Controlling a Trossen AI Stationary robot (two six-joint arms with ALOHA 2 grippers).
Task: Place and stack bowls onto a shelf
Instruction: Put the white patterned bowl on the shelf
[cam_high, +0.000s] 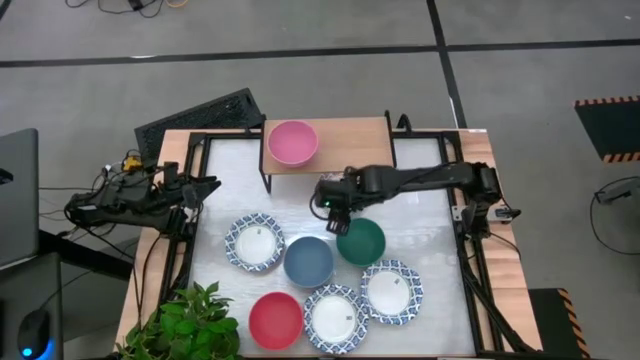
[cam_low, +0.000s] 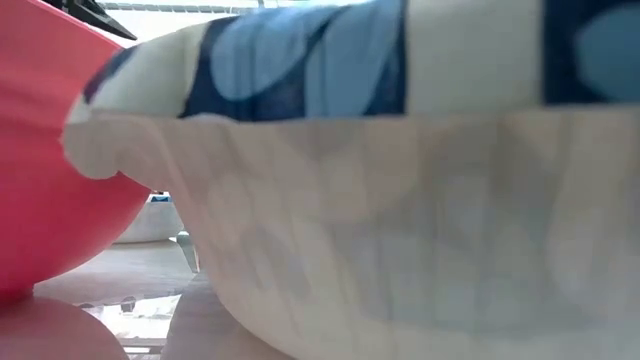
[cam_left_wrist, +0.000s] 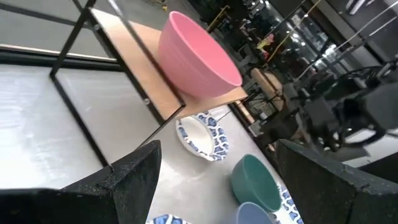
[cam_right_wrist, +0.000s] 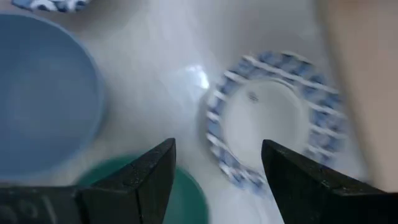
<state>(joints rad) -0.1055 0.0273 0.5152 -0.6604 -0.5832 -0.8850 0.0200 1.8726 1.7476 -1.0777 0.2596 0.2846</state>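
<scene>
A pink bowl stands on the wooden shelf at the table's far edge. My right gripper is open and hovers just in front of the shelf, over a white bowl with a blue-patterned rim that rests on the table; the arm hides this bowl in the high view. The green bowl, blue bowl, red bowl and three patterned bowls sit on the table. My left gripper waits open at the table's left edge.
A potted plant crowds the near left corner. A black keyboard lies beyond the far left corner. The shelf's thin black legs stand near the bowl under my right gripper. The low view is filled by a patterned bowl and the red bowl.
</scene>
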